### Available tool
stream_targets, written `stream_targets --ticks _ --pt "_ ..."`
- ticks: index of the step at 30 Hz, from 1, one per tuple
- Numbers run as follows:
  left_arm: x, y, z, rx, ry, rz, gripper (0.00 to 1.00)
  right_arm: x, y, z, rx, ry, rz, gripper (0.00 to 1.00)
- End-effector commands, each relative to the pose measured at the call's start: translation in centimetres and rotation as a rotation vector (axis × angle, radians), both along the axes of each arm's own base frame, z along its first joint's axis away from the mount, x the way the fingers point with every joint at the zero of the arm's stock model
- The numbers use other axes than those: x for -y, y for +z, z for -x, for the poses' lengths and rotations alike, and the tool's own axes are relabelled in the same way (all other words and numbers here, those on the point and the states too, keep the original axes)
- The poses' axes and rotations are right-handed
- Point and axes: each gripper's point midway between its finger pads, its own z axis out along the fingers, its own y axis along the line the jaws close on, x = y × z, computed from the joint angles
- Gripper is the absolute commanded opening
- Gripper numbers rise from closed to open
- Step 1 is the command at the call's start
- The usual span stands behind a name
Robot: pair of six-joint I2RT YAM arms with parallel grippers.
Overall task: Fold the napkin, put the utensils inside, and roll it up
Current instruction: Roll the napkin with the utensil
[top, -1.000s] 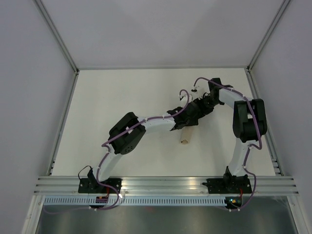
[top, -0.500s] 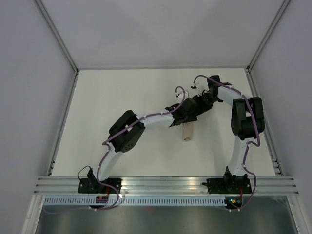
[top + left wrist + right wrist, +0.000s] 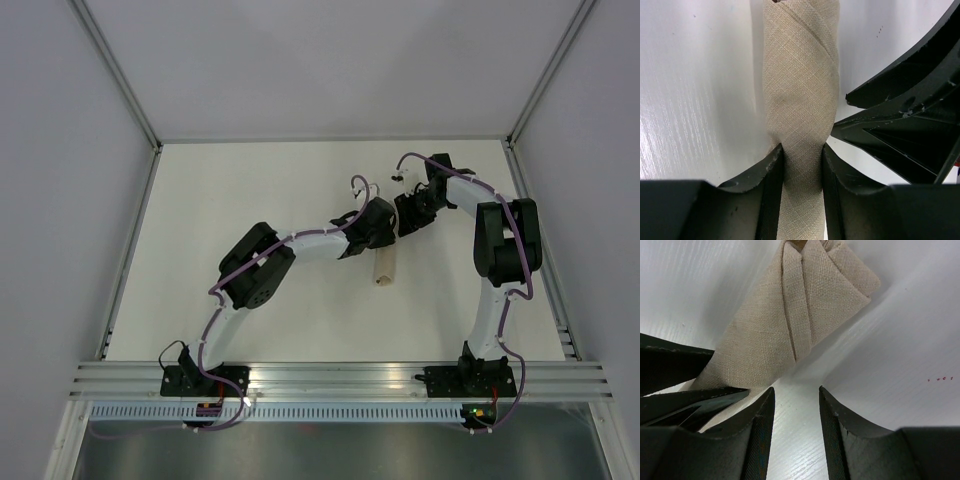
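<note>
- The beige-tan napkin (image 3: 800,75), a soft, matte woven cloth, lies on the table wound into a tight roll, with its overlapping folds running in a diagonal spiral. From above it is a short tube right of the table's middle, just on the near side of both wrists.
- At the end of the roll that points toward the arm bases, a small orange-brown tip peeks out of the folds. It is probably the utensils (image 3: 799,244) tucked inside, and the rest of them is hidden.
- The black two-finger left gripper (image 3: 801,150) pinches the roll crosswise near its middle. One finger presses the cloth on either side, so the roll narrows a little there.
- The black right gripper (image 3: 796,390) stands just beside the roll. Its jaws are spread with bare table between them, and it holds nothing.
- By the look of it, the folding, the loading and the rolling are done. What seems left is to settle the roll and let it go. The outer flap could loosen once the pinch is released.
- The table (image 3: 250,200) is smooth and white with a faint sheen.
- Pale grey panel walls (image 3: 300,70) close it in on three sides, with slanting aluminium posts (image 3: 120,75) at the corners. A ribbed aluminium rail (image 3: 340,378) along the near edge carries both arm bases.
</note>
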Motion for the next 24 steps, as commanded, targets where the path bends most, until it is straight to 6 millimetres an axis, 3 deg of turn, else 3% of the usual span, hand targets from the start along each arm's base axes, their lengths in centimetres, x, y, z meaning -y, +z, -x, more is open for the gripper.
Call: stream_targets --ticks 1,11,17,24 --pt "-1.2 -2.6 1.8 -0.094 -0.008 -0.018 0.39 0.2 -1.2 0.3 -0.028 -0.016 0.025 0.47" --pt "-1.4 -3.1 2.0 -0.124 0.04 0.042 0.38 -0.8 0.4 0.5 -0.011 0.003 -0.036 0.49" --pt "-1.8 -3.6 2.0 -0.146 0.065 0.048 0.38 -1.0 2.4 -0.7 0.032 -0.045 -0.112 0.54" --pt "-1.9 -4.0 2.0 -0.162 0.069 0.053 0.38 -1.6 2.6 -1.3 -0.005 -0.062 -0.2 0.61"
